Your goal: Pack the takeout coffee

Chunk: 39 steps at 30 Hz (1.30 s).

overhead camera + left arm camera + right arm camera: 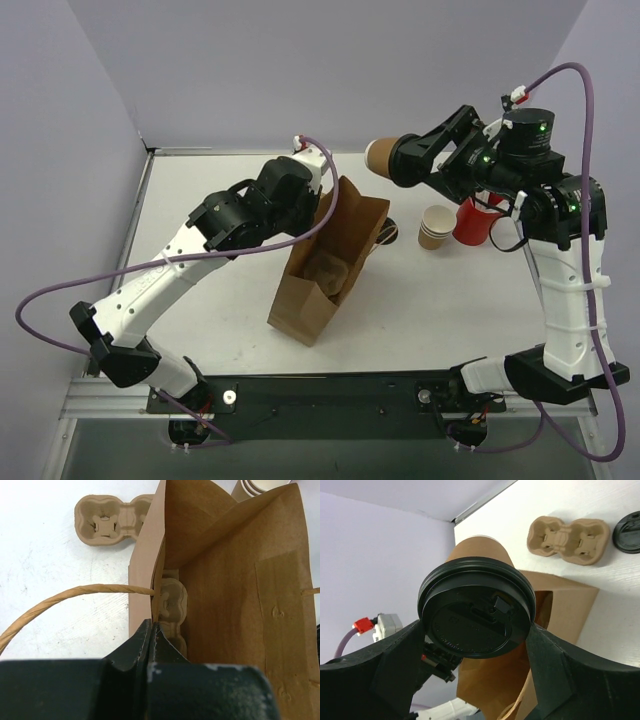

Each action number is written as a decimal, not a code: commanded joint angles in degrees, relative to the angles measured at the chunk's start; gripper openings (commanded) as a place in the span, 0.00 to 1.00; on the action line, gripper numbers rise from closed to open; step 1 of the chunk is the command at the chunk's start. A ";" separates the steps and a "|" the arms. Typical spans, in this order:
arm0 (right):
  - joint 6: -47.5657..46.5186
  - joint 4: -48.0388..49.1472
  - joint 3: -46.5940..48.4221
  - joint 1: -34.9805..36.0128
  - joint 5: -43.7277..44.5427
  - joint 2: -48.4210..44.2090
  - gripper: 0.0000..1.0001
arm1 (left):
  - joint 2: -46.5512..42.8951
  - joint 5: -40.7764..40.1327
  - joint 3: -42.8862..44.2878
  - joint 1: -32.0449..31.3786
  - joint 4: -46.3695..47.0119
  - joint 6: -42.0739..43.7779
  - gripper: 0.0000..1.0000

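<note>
Desk (440, 310): open brown bag (330, 265) at centre, one pulp carrier (170, 605) inside. Second carrier (568, 536) outside, loose black lid (628, 525) at its 3 o'clock. Tan cup stack (435, 228) at the bag's 3 o'clock, red cup (475, 222) just beyond.

Robot lab: plain lilac walls (300, 70) rnd white table (420, 320).
</note>
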 commanded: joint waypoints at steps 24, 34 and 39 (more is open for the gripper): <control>-4.76 -23.72 3.47 13.86 -5.06 8.00 0.49 | -1.49 -14.31 -2.23 -8.17 11.46 -24.55 0.00; -5.64 -31.27 6.19 18.95 5.13 13.62 0.47 | -7.73 -17.12 -15.67 -10.01 27.09 -29.04 0.00; -6.34 -33.48 5.67 21.68 9.88 15.91 0.46 | -9.14 -17.56 -19.63 -10.54 31.68 -29.48 0.00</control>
